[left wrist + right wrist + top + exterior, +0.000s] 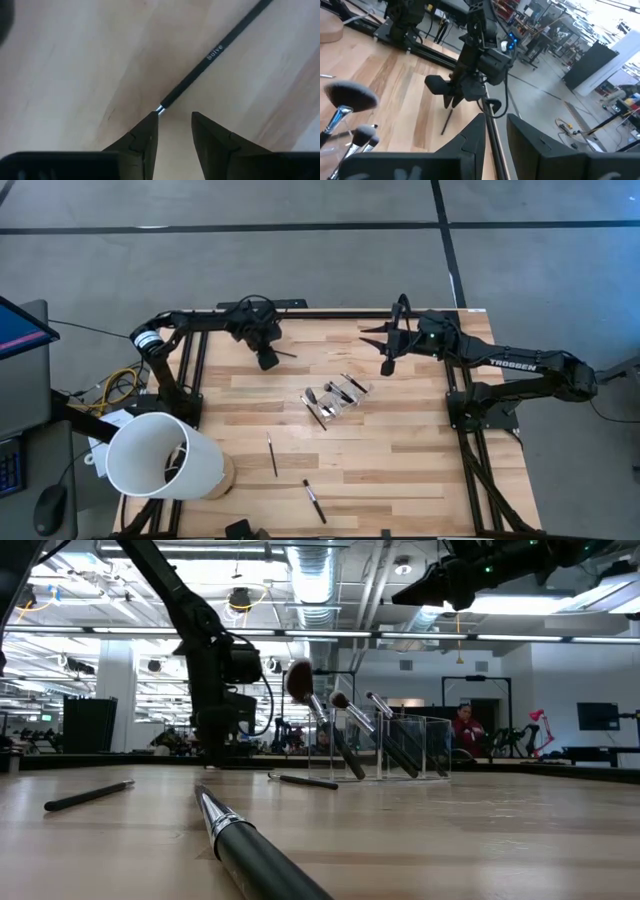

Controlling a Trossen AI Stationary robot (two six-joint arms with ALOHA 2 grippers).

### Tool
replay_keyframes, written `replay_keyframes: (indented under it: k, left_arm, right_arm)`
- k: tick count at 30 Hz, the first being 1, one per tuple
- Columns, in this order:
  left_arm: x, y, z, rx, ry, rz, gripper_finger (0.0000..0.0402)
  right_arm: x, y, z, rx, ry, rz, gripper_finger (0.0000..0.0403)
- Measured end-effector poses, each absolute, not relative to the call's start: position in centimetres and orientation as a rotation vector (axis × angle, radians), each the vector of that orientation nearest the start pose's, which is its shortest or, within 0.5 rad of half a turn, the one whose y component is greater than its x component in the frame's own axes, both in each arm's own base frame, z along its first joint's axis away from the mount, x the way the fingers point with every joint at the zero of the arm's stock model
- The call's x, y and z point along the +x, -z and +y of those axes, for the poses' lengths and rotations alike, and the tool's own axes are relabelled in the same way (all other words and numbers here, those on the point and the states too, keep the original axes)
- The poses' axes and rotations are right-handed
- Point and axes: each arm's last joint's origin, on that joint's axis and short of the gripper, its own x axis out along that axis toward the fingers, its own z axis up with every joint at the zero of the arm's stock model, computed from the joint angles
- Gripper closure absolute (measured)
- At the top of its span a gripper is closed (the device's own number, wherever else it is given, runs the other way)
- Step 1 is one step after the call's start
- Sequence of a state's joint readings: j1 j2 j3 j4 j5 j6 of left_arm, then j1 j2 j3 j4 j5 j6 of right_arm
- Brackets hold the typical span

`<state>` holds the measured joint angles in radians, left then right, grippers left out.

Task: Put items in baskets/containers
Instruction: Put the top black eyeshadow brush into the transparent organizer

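A clear plastic box [338, 395] stands mid-table with several brushes [335, 725] leaning in it, tips up. A thin dark pencil [286, 355] lies flat on the wood toward the far left. My left gripper [172, 117] is open and low over the table, and the pencil's silver-tipped end [161, 107] lies just off one fingertip. My right gripper [388, 366] is open and empty, raised above the far right part of the table. A thin stick [271, 453] and a dark brush [314, 501] lie loose near the near edge. My left gripper comes at the pencil from above, pointing down, with one fingertip [151, 120] right at the pencil's silver-tipped end. I cannot tell whether it touches. The pencil lies flat on the table and stretches away from the fingers.
A large white cylinder [160, 455] lies at the near left corner. Black frame rails [190, 370] run along the left and right table sides. Bare wood lies between the box and the two loose items. A person [462, 725] sits far behind the table.
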<state>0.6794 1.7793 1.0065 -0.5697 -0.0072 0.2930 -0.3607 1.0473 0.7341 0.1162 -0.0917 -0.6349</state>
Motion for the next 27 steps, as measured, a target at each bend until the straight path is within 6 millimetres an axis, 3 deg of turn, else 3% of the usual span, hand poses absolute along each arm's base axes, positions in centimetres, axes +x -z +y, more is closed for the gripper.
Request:
replay_keyframes:
  k: [8,16,23,27]
  left_arm:
    - [24.3,-13.4,19.4,-0.210,-0.372,1.336,0.0285]
    - [24.3,-14.2,19.1,-0.177,-0.366,1.322,0.0285]
    - [25.0,-17.2,19.9,0.014,-0.604,1.169,0.0285]
    - [25.8,-18.4,20.6,0.015,-0.767,1.015,0.0285]
  right_arm:
    - [22.1,-29.7,-8.0,-0.592,0.191,0.240,0.0332]
    - [22.1,-29.7,-8.0,-0.592,0.192,0.241,0.0332]
    - [22.1,-29.7,-8.0,-0.603,0.190,0.241,0.0332]
    - [22.1,-29.8,-8.0,-0.605,0.192,0.235,0.0332]
